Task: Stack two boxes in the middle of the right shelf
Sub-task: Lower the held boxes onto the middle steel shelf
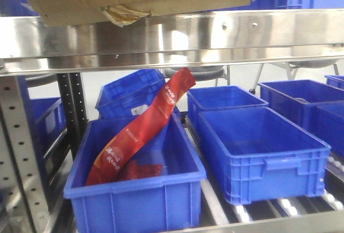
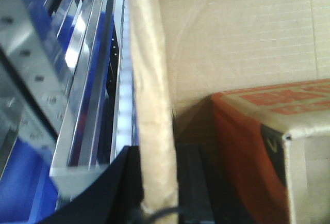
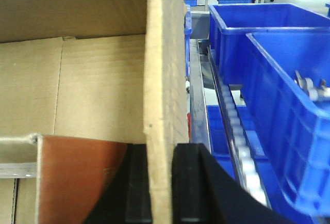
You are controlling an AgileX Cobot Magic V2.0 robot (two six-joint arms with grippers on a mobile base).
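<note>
Blue bins (image 3: 273,74) right of the right gripper (image 3: 160,182), steel shelf (image 2: 85,90) left of the left gripper (image 2: 157,188); each clamps a wall of the creased brown box (image 3: 93,79) (orange carton (image 2: 242,152) inside)

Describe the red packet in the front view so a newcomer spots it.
Below the shiny steel shelf lip, find the nearest blue bin at lower left. The long red packet leans diagonally out of it, its top above the back rim. No neighbouring bin shows red.
</note>
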